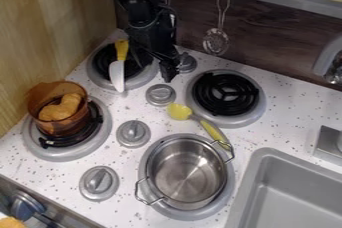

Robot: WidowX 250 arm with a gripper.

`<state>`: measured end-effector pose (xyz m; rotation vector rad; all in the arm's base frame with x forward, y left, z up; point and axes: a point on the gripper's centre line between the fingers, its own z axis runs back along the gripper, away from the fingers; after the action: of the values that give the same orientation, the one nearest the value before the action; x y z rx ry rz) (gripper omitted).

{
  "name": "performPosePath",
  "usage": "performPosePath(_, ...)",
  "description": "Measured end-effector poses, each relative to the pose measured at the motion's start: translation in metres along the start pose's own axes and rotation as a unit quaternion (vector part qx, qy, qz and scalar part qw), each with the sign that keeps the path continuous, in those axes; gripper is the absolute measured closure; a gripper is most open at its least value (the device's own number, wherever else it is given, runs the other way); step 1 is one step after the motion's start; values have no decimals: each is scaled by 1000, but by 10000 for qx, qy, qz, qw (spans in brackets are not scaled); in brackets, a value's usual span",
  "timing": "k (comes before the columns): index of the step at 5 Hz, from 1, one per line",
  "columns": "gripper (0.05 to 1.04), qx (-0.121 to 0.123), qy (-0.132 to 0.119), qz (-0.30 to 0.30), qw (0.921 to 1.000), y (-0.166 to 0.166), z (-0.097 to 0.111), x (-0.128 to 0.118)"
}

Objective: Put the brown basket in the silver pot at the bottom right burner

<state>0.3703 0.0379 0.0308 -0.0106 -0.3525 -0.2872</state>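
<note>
We list: basket [72, 123], on bottom left burner [65, 155]; pot [187, 172], on bottom right burner [200, 213]; gripper [174, 71], released.

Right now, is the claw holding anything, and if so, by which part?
Nothing is held: the claw hangs near the top left burner, and the brown basket sits on the bottom left burner.

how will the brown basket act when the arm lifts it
The brown basket looks smooth and see-through, so it is probably stiff and perhaps a bit slippery. The lumpy tan food inside seems loose and could roll if the basket tilts. Pushed sideways, it might rock on the ridged black coils.
</note>
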Motion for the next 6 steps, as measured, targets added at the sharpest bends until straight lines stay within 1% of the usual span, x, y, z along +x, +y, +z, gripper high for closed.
performPosePath(1,83,-102,161,-4,9998,-3,-9,-7)
performPosePath(2,83,-449,517,-332,9971,-7,-6,-21)
performPosePath(3,82,-590,686,-858,9922,-1,5,-35)
performPosePath(4,82,-567,833,-1382,9853,5,27,-52)
performPosePath(5,82,-638,1230,-1445,9797,10,42,-78)
performPosePath(6,82,-490,1345,-1468,9788,11,57,-101)
